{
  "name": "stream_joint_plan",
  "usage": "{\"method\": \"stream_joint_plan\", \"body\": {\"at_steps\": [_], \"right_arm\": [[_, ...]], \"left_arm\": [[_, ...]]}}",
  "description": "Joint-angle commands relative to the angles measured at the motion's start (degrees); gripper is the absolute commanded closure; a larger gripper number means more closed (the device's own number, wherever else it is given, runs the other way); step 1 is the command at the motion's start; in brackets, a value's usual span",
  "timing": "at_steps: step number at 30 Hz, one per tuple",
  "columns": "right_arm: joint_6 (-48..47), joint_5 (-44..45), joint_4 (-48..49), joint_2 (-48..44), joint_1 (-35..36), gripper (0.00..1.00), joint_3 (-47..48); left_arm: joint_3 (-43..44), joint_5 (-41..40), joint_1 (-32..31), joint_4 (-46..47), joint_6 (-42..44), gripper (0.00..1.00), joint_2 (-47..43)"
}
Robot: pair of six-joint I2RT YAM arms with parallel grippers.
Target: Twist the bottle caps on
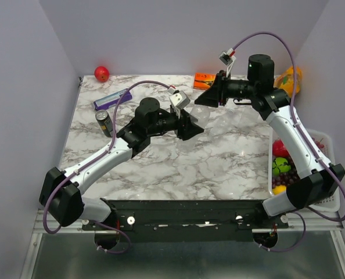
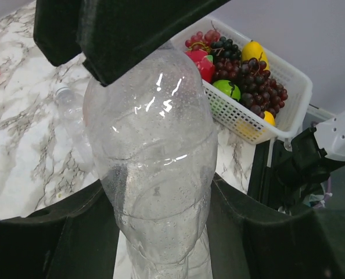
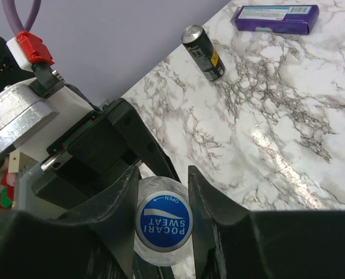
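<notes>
Marble table (image 1: 161,168) below: left gripper (image 1: 190,125) clamps the clear bottle (image 2: 152,151) steady, so right gripper (image 1: 206,96), jaws seemingly pinching the blue Pocari Sweat cap (image 3: 162,221), can twist.

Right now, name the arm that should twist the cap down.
Right: the right gripper pinches the blue cap atop the bottle, so it can likely turn it, while the left gripper clamps the bottle lower down, steadying it.

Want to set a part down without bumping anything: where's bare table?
Bare: near-centre marble between left arm and fruit basket. Also the back strip between apple and orange packet. Crowded: purple box and can back left; mid-table, left gripper on the bottle, right gripper on its cap, second clear bottle towards the basket.
</notes>
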Motion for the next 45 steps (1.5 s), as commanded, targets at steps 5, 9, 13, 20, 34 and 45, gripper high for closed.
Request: {"method": "stream_joint_plan", "body": {"at_steps": [5,9,13,20,34,45], "right_arm": [[-10.52,7.22,2.02,5.17,1.89,0.85,5.21],[-13.07,10.56,2.29,10.45,3.29,0.88,10.57],[-19.56,13.99,2.99,14.76,5.84,0.91,14.62],[-26.79,16.63,12.31,16.25,10.86,0.89,6.72],[-31.27,21.99,16.18,22.59,14.55,0.87,2.5],[-30.39,22.61,16.97,25.67,14.46,0.82,3.38]], "left_arm": [[2.18,-10.04,0.3,-15.22,13.93,0.01,-3.86],[-0.36,-11.72,6.7,-29.02,22.29,0.01,-8.25],[-2.56,-13.3,15.93,-42.47,25.99,0.01,-15.44],[-6.69,-18.06,26.05,-43.38,23.54,0.01,-27.86],[-8.8,-12.08,35.46,-43.9,18.0,0.01,-31.11],[-9.68,-11.55,35.72,-44.26,17.91,0.01,-31.81]]}}
